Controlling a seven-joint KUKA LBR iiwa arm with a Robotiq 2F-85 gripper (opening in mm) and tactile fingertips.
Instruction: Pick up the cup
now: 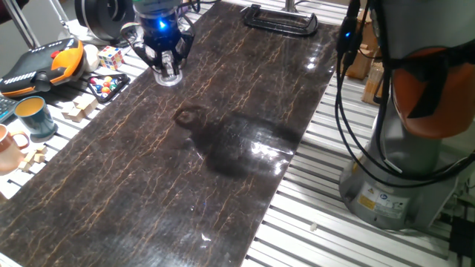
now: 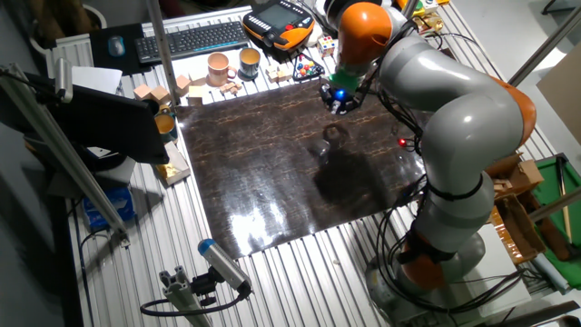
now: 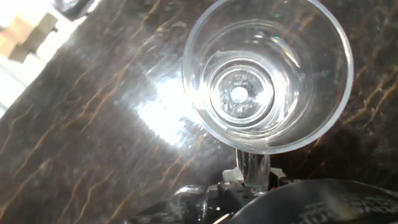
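Observation:
The cup is a small clear glass mug near the far left edge of the dark marble table. My gripper stands right over it, and its fingers appear closed on the cup. In the hand view I look straight down into the cup; its looped handle runs into my gripper at the bottom edge. The cup is well above the tabletop. In the other fixed view my gripper is at the table's far edge.
Left of the table are a teal mug, a pink mug, wooden blocks, a Rubik's cube and an orange-black pendant. A black clamp lies at the far end. The arm's base stands at the right.

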